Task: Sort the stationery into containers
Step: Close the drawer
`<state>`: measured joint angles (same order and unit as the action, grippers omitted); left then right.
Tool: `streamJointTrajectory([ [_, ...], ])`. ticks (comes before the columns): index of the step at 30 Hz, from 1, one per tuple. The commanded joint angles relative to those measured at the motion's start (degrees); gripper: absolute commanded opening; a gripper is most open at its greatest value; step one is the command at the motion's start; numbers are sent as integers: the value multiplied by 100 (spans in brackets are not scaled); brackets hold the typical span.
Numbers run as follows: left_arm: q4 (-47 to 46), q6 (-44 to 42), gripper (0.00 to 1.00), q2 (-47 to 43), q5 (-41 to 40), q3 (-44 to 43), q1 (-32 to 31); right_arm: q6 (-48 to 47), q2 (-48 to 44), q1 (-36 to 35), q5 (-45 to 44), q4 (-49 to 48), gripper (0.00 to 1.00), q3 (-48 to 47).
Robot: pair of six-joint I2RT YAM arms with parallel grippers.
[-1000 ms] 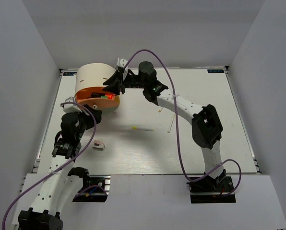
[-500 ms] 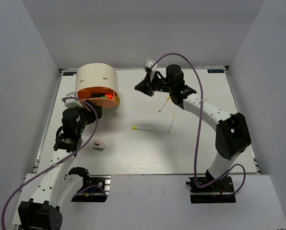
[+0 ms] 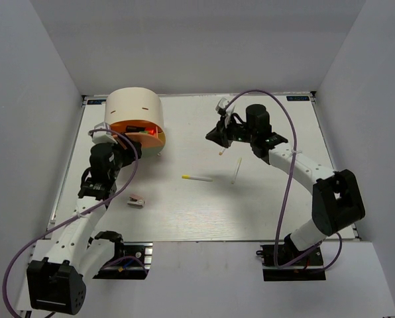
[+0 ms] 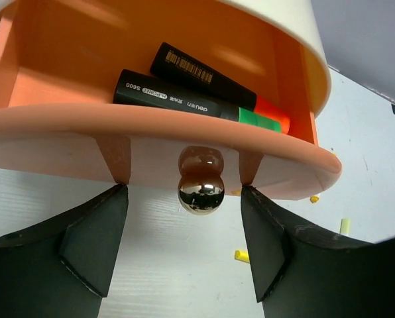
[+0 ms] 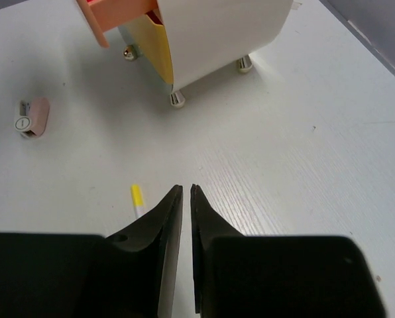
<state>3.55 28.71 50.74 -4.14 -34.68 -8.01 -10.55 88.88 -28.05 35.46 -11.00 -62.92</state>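
The cream half-cylinder box (image 3: 132, 109) stands at the far left with its orange drawer (image 3: 139, 136) pulled open. In the left wrist view the drawer (image 4: 151, 126) holds two black markers, one with a green end (image 4: 184, 103) and one with an orange end (image 4: 204, 69). My left gripper (image 3: 122, 153) is open, its fingers (image 4: 95, 238) on either side of the drawer's shiny knob (image 4: 201, 189), not touching it. My right gripper (image 3: 217, 136) is shut and empty (image 5: 186, 190), above the table near a white-and-yellow pen (image 5: 137, 197). Three pens (image 3: 197, 178) (image 3: 236, 170) (image 3: 222, 151) lie mid-table. The grey-and-pink sharpener (image 3: 137, 201) lies front left.
The box stands on small metal feet (image 5: 177, 99), with a yellow drawer (image 5: 154, 46) under the orange one. The sharpener also shows in the right wrist view (image 5: 33, 117). Grey walls close in the table on three sides. Purple cables loop above both arms.
My right gripper has drawn back from the open drawer and swung right, over the pens. My left gripper has moved toward the drawer's knob.
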Motion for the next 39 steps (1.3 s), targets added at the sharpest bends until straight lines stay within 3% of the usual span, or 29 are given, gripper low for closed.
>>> streamJointTrajectory([
  [1, -355, -76, 79, 67, -148, -224, -16, -62, -239, 133, 4, -60, 17, 226],
  [39, -1173, 530, 80, 1122, -834, -435, -16, -404, -653, 529, 22, 204, 21, 1009],
])
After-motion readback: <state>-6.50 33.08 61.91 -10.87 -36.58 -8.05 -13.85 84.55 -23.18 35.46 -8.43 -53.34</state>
